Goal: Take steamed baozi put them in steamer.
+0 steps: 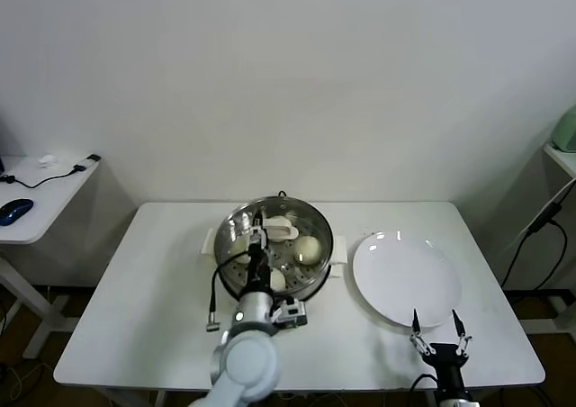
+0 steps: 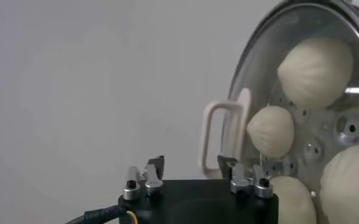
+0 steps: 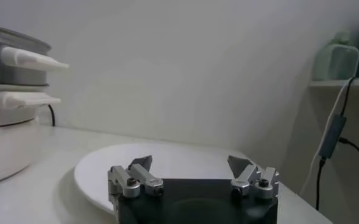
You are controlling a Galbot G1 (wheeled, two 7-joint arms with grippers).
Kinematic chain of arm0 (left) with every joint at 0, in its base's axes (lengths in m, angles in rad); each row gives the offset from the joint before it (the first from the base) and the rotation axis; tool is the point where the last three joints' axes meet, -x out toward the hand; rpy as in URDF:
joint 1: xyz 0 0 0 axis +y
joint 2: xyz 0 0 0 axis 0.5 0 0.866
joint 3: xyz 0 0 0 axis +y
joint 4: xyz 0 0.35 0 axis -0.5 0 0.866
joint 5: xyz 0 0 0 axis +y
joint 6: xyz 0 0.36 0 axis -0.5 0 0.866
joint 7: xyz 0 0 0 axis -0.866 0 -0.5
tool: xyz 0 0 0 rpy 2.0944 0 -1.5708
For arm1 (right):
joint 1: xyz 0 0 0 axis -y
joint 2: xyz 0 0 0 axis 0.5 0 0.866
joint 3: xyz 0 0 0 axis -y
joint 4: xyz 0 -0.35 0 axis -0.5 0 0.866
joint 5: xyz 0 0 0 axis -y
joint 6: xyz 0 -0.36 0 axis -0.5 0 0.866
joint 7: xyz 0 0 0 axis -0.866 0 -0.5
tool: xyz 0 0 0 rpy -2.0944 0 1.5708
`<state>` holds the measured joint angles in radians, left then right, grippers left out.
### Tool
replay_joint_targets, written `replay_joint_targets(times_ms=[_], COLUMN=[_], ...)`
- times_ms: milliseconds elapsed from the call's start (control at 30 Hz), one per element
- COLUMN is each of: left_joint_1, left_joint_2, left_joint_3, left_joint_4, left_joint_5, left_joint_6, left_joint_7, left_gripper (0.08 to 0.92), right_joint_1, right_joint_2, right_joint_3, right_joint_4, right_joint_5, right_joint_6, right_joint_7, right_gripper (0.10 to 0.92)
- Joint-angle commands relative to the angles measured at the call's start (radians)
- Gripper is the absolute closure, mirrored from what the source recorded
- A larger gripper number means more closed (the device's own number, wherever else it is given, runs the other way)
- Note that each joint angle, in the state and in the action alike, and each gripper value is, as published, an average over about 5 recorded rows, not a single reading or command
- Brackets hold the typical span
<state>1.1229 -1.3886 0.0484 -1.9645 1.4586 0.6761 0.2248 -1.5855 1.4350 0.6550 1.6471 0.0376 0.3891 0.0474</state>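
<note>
The steamer [image 1: 317, 230], a shiny steel pot with white side handles, stands at the table's middle. Cream-white baozi [image 1: 309, 248] lie on its perforated tray. The left wrist view shows four of them [image 2: 316, 70], [image 2: 270, 131], [image 2: 350, 182], [image 2: 292, 198]. My left gripper [image 1: 255, 245] hangs over the near left part of the pot, open and empty [image 2: 191, 163], above the pot's rim and white handle [image 2: 219, 137]. My right gripper [image 1: 438, 330] is open and empty [image 3: 190, 163] at the near edge of the white plate [image 1: 405, 276], which holds nothing.
The plate [image 3: 106, 164] lies right of the steamer [image 3: 8, 55]. A side table with a blue mouse [image 1: 16, 211] and a cable stands at far left. A shelf with a green object [image 1: 565, 128] and hanging cables is at far right.
</note>
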Motion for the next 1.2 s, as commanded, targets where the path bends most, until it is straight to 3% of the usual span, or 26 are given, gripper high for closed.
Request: replay_joint_targets(times_ms=[33,200,367,600,700,833,967,1200], left_joint_1=[0.015,0.068,0.144,0.226,0.274,0.342,0.381,0.370], left_joint_2=[0.034,0.086,0.115,0.081,0.106,0.172,0.209,0.209], left_joint_3=[0.004,-0.043,-0.166,-0.560,-0.703,-0.780,-0.754,-0.701], left_joint_4=[-0.099,-0.192,-0.257,-0.244,-0.184,-0.048,0.079,0.277], left_joint_5=[-0.081,-0.207,-0.510,-1.256,-1.550,-1.773,-1.843,-1.850], left_joint_6=[0.002,-0.038,-0.164,-0.359,-0.486,-0.644,-0.760,-0.915], left_joint_7=[0.018,-0.035,-0.150,-0.326,-0.373,-0.409,-0.404,-0.351], left_gripper=[0.337,0.207,0.178,0.177,0.177,0.177,0.177,0.177], right_joint_1=[0.000,-0.004,0.000,-0.007,0.002,0.012,0.013,0.005], right_joint_2=[0.001,-0.005,-0.020,-0.040,-0.029,-0.030,-0.034,-0.042], right_joint_3=[-0.010,-0.015,-0.006,-0.024,-0.013,-0.009,-0.012,-0.018], right_joint_4=[0.009,0.040,0.065,0.067,0.060,0.051,0.045,0.047], right_joint_5=[0.051,0.092,0.120,0.167,0.168,0.184,0.203,0.206], right_joint_6=[-0.052,-0.036,-0.008,-0.006,-0.005,-0.019,-0.042,-0.053], right_joint_7=[-0.013,-0.010,-0.021,-0.028,-0.033,-0.033,-0.038,-0.046], right_gripper=[0.203,0.202,0.203,0.203,0.203,0.202,0.203,0.203])
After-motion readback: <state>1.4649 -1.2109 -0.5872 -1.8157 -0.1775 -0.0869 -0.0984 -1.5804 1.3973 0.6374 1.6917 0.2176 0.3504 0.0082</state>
